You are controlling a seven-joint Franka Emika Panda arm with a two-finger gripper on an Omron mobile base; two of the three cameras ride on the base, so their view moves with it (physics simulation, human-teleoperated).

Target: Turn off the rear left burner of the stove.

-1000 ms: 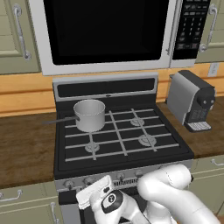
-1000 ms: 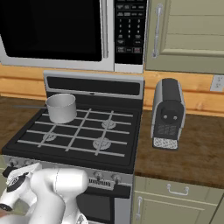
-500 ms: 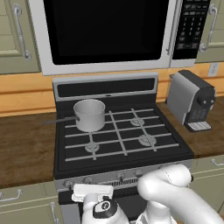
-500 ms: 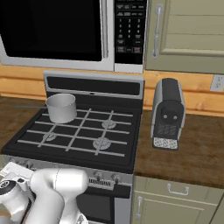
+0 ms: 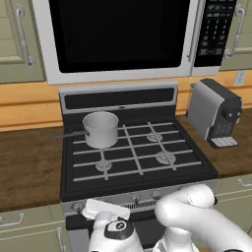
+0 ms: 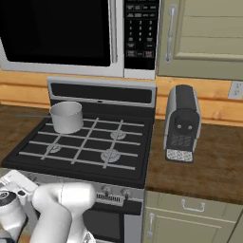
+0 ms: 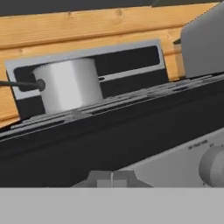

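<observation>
While the gripper [image 5: 101, 210] hangs low, the stove [image 5: 133, 152] lies just behind.

Metal, glass and wood around the cooker

The stove [image 5: 138, 170] has a matt black top, pale grey grates and a brushed silver front strip; its knob [image 7: 213, 166] looks dull grey metal. The pot [image 5: 101, 129] is smooth satin steel. The microwave [image 5: 118, 37] has glossy black glass, the counter [image 6: 209, 161] dark grained wood, the wall boards [image 7: 87, 28] pale wood.
</observation>
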